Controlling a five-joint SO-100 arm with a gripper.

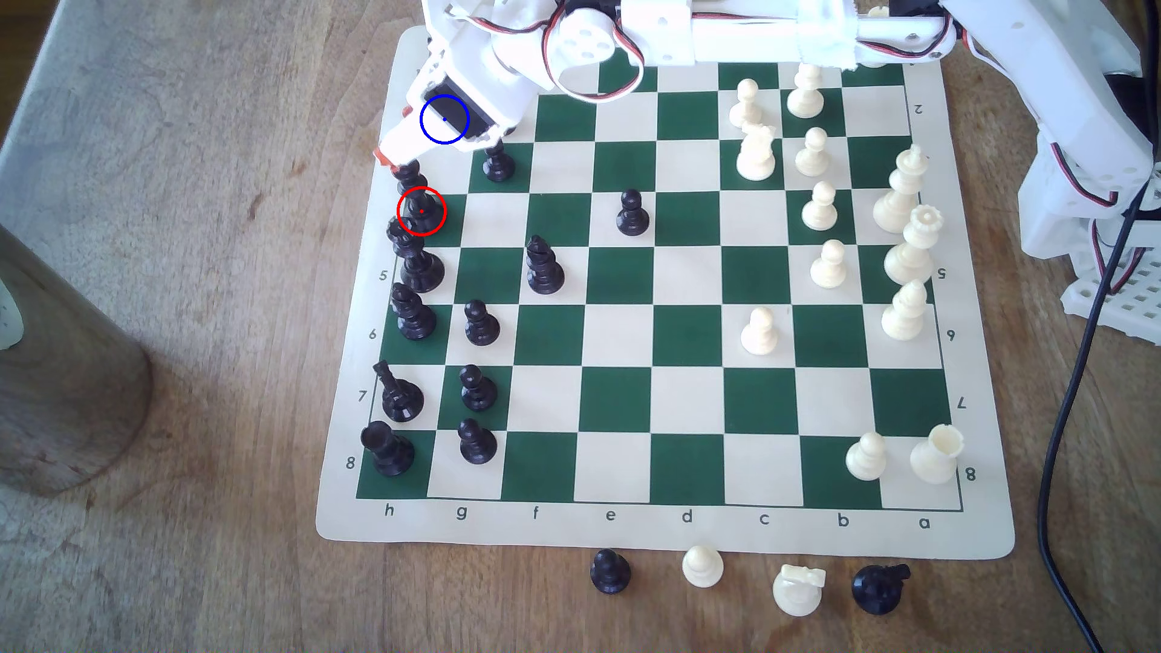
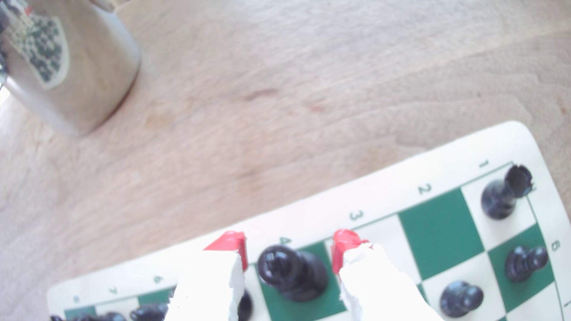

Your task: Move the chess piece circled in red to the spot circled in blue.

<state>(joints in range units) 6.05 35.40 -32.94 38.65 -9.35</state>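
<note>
Chess mat (image 2: 386, 185) first: the gripper (image 2: 289, 247) hangs at its h-file edge, red-tipped fingers (image 2: 234, 243) spread either side of the circled black piece (image 2: 290, 271) on h4, apparently not touching. Bare wooden table (image 2: 278, 92) lies beyond; the blue-ringed square (image 2: 438, 234), two along, stands free.
</note>
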